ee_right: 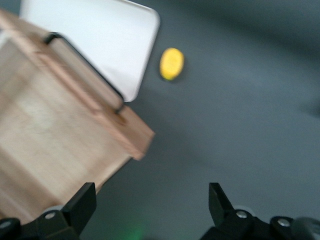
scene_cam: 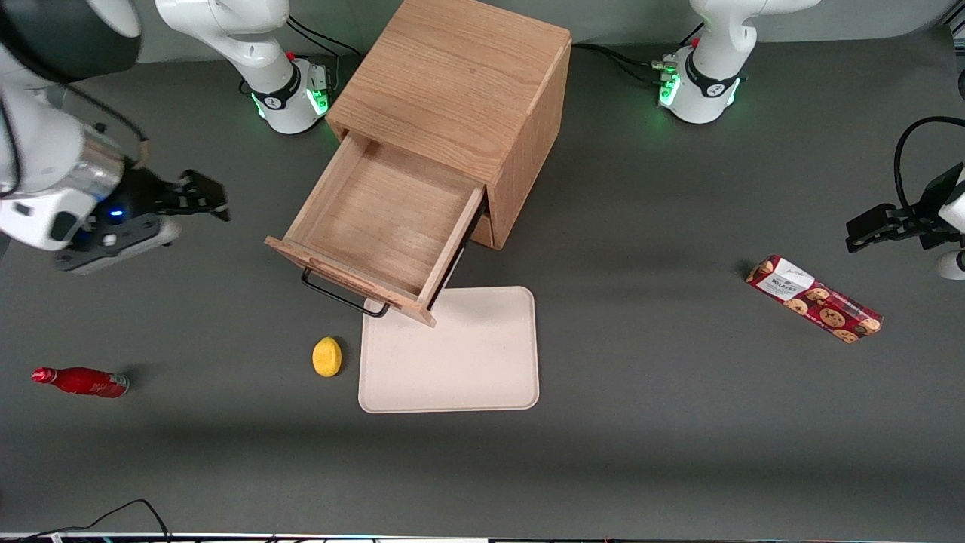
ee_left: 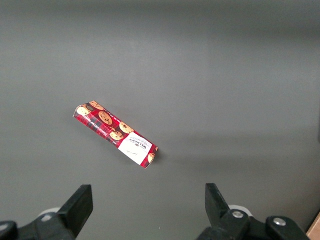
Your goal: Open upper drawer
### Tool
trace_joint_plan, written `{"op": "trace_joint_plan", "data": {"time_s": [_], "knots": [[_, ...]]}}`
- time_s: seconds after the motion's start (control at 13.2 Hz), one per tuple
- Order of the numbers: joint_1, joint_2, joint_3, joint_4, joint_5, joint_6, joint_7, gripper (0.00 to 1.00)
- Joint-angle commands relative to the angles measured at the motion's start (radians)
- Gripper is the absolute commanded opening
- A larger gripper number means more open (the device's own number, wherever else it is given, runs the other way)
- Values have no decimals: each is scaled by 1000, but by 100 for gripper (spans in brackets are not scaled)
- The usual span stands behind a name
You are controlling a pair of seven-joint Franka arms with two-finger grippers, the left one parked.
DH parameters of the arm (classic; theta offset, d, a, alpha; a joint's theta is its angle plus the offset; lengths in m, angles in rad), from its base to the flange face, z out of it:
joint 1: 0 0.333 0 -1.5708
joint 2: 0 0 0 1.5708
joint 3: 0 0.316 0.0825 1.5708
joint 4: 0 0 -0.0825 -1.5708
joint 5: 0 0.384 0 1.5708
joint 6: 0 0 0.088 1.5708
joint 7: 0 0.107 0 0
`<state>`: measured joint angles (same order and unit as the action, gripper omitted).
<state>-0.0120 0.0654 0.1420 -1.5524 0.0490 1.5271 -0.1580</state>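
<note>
Grey table [scene_cam: 641,452] with upper drawer [scene_cam: 377,226] pulled out, pincer [scene_cam: 203,197] open and empty beside it, apart.

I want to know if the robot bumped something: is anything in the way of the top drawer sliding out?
Nothing visible blocks it. The upper drawer is pulled far out, its front hanging above the cream tray, with the lemon beside. The gripper, jaws open, holds nothing, off toward the working arm's end.
</note>
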Motion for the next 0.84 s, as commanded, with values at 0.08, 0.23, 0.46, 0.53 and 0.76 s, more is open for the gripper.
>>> {"op": "trace_joint_plan", "data": {"time_s": [0.08, 0.23, 0.46, 0.53, 0.76], "knots": [[23, -131, -87, -188, -15, 94, 69, 100], [21, -151, -91, -212, -32, 102, 77, 100], [23, -145, -121, -195, -31, 100, 71, 100], [23, -145, -122, -189, -29, 96, 81, 100], [23, -145, -124, -173, -32, 91, 81, 100]]}}
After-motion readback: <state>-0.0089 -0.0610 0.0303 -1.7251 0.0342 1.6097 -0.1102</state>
